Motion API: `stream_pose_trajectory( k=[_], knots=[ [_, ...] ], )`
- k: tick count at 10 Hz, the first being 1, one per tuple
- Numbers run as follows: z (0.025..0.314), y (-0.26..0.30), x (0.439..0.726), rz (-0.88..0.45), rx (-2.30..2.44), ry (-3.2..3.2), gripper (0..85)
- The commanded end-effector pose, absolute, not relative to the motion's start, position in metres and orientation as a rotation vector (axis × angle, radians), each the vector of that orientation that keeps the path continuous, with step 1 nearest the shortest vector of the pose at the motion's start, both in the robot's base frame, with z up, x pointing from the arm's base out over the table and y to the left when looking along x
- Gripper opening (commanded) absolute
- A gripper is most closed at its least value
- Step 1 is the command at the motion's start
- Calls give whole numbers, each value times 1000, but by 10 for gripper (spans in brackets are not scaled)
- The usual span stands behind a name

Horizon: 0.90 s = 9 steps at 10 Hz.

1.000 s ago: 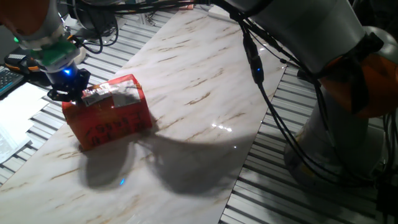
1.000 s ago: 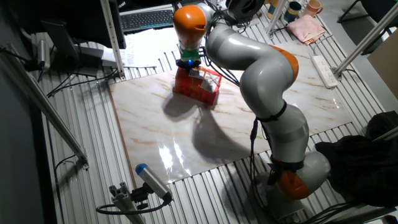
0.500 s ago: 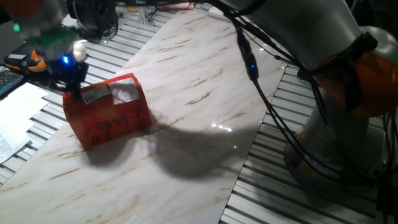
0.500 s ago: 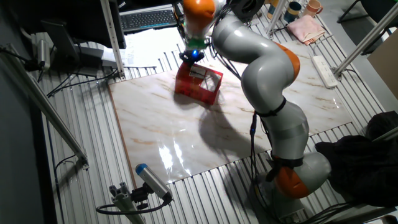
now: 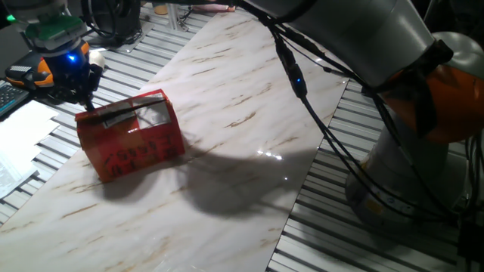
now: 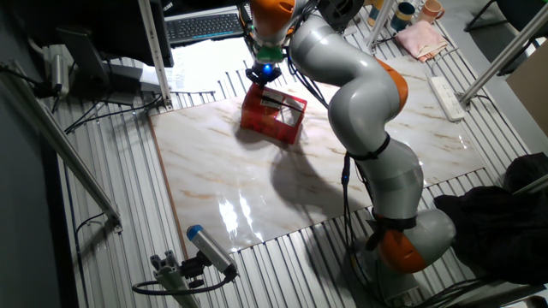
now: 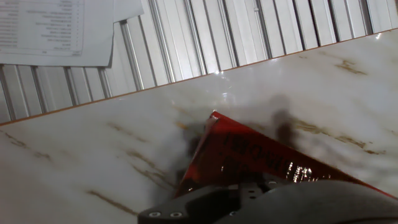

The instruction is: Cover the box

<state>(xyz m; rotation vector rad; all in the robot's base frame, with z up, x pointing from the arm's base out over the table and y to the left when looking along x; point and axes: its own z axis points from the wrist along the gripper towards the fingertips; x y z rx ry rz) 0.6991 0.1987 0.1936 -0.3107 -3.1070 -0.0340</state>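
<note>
A glossy marble-patterned slab point(image 5: 249, 113) with a smooth, light-catching face covers the table, ringed by ribbed grey metal slats point(image 6: 282, 257). The red printed cardboard box point(image 5: 132, 140) shows a slight sheen. Smooth silver and orange plastic shells clad the arm point(image 6: 360, 77). Matt white paper sheets point(image 7: 56, 28) lie on the slats.

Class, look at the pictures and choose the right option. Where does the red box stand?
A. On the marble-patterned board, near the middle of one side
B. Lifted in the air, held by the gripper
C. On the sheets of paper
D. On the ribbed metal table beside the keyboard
A: both fixed views show the box resting on the marble-patterned board near the middle of one side, with the gripper just above its edge, not lifting it.
</note>
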Motion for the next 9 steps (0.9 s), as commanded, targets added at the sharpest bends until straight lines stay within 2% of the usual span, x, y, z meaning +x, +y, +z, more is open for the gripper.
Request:
stream_pose_trajectory(
  k=[1,9],
  knots=[
    [193,199,699,-24,-313,-3113,0],
    [204,199,693,-88,-319,-3122,0]
  ],
)
